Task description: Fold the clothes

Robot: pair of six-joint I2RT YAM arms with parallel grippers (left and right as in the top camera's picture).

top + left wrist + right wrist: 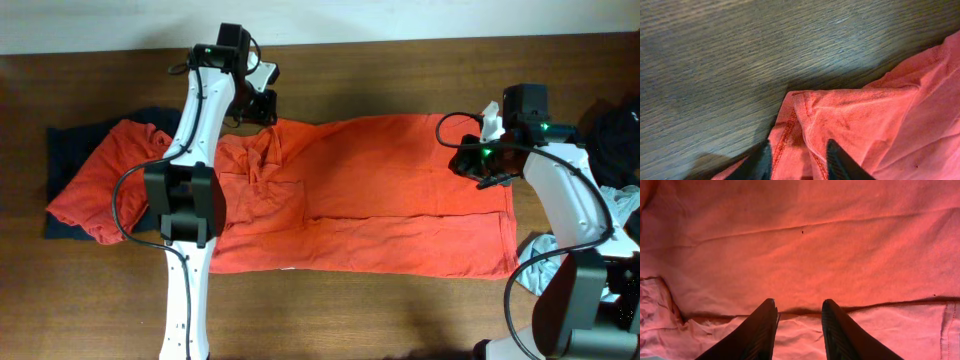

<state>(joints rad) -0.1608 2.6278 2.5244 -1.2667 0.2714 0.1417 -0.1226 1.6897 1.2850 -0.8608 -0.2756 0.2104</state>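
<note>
Here we go: the red-orange T-shirt (380,200) lies spread flat along the bench (400,70), its near edge folded up into a long strip, and I've got one hand at each end of it. My left hand (799,145) is down at the shirt's far left corner, right where the cloth meets bare wood; the stitched hem bunches up and runs straight in between my fingers (762,162), which stand part way apart on either side of it. Are they biting on that hem or just straddling it? Just straddling it. Over to my right hand (798,302): it hovers over the shirt's right side, a little in from the edge, tips pointing down at the line where the folded strip meets the upper layer. Those fingers are part way spread, cloth showing flat in the gap, nothing pinched. Off to the left, a second red-orange garment (100,185) lies crumpled on a navy one (65,140). At the right edge sit a black piece (615,125) and a grey-blue one (545,265), both apart from the shirt.
</note>
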